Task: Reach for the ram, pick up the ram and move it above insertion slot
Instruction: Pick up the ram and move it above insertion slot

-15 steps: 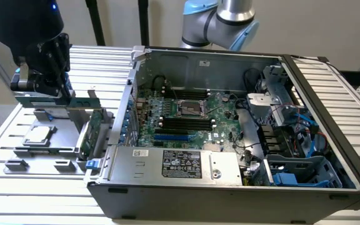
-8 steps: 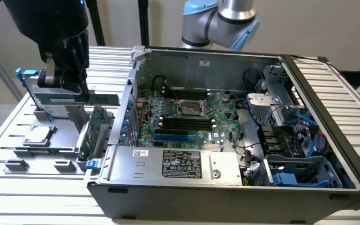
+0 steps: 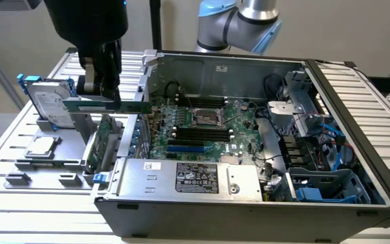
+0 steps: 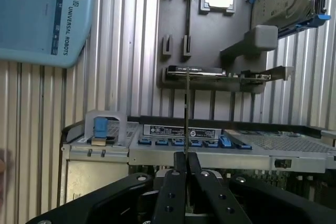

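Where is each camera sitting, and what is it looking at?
Exterior view: off the arm, high up, looking down into the open computer case, with the gripper holding the ram beside it.
Wrist view: on the wrist, looking along the fingers pinching the ram edge-on.
Both see the ram, the gripper, the hard drive and the grey holder tray.

The gripper (image 3: 100,94) hangs from a black wrist at the exterior view's upper left, pointing straight down, its two black fingers (image 4: 170,192) pressed together on the thin edge of the ram (image 3: 107,105). Behind it, the arm's blue-and-silver elbow joint (image 3: 239,23) rises at the top
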